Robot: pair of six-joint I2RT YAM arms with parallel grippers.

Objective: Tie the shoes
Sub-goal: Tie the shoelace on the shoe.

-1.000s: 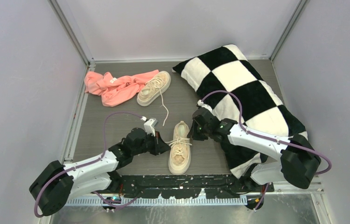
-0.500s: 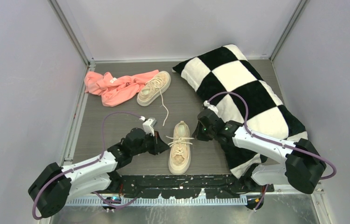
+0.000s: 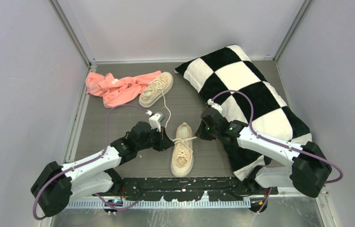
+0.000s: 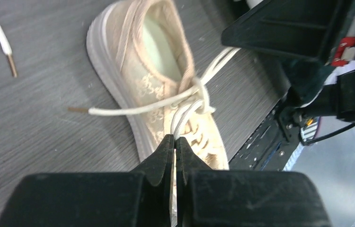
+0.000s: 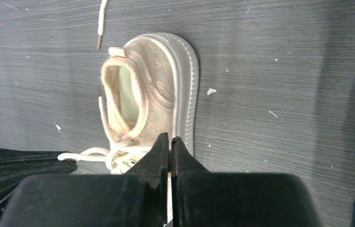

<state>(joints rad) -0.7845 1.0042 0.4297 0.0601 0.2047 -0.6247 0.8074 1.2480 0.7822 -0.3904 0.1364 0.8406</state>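
My left pincer (image 4: 174, 142) is clenched on a lace loop (image 4: 185, 111) of the near shoe (image 3: 182, 150), which lies mid-table between my arms. My right pincer (image 5: 170, 142) is clenched on the opposite loop. If I pull unevenly, I judge a tail could slip through and undo the bow, or the unpinned shoe could skid. To my left there is bare table (image 3: 93, 118) up to the cloth (image 3: 114, 87) and the far shoe (image 3: 156, 89). The pillow (image 3: 251, 94) crowds my right arm.
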